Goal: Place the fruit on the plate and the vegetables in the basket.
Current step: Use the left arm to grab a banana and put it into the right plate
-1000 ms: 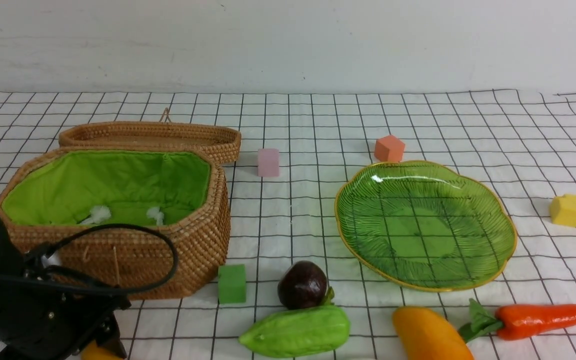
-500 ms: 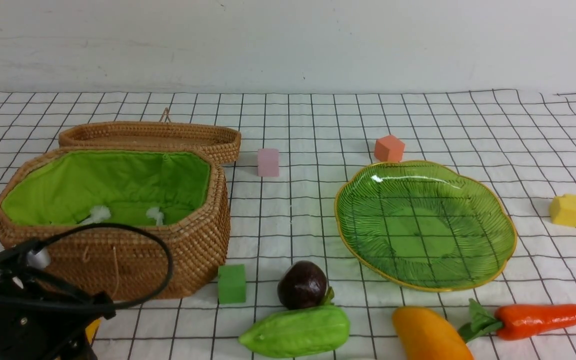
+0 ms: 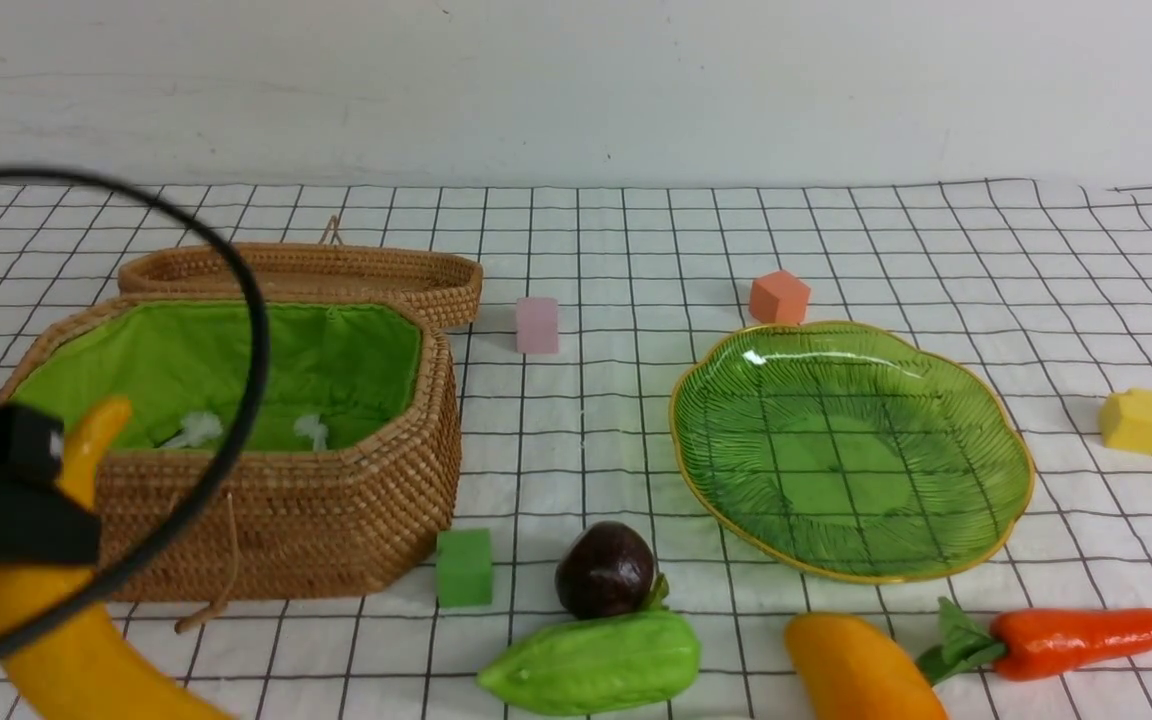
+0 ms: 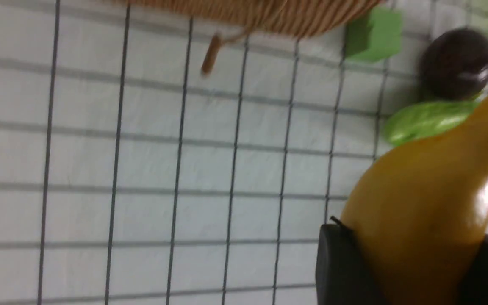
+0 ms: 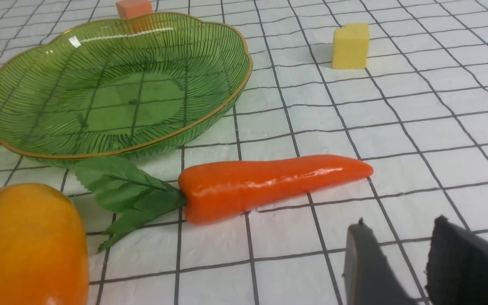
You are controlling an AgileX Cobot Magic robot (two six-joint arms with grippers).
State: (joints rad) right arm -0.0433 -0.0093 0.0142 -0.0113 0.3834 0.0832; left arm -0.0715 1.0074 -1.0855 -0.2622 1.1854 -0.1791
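My left gripper (image 3: pixel 21 500) is shut on the long yellow banana (image 3: pixel 71 655) and holds it off the cloth in front of the basket (image 3: pixel 336 520)'s left end. In the left wrist view the banana (image 4: pixel 430 199) fills the gap between the black fingers (image 4: pixel 339 262). The dark round fruit (image 3: pixel 604 570), the green gourd (image 3: pixel 591 662), the mango (image 3: pixel 861 672) and the orange carrot (image 3: pixel 1086 640) lie near the front edge. Nothing lies on the green plate (image 3: pixel 851 450). My right gripper (image 5: pixel 400 231) stands open above bare cloth, beside the carrot (image 5: pixel 269 184).
The wicker lid (image 3: pixel 301 272) lies behind the basket. Small cubes are scattered about: pink (image 3: pixel 536 325), orange (image 3: pixel 778 297), yellow (image 3: pixel 1133 420) and green (image 3: pixel 463 567). A black cable (image 3: pixel 254 330) loops in front of the basket.
My left gripper has shut on the banana and risen with it from the front left corner to basket height. The right arm and the other things have not moved.
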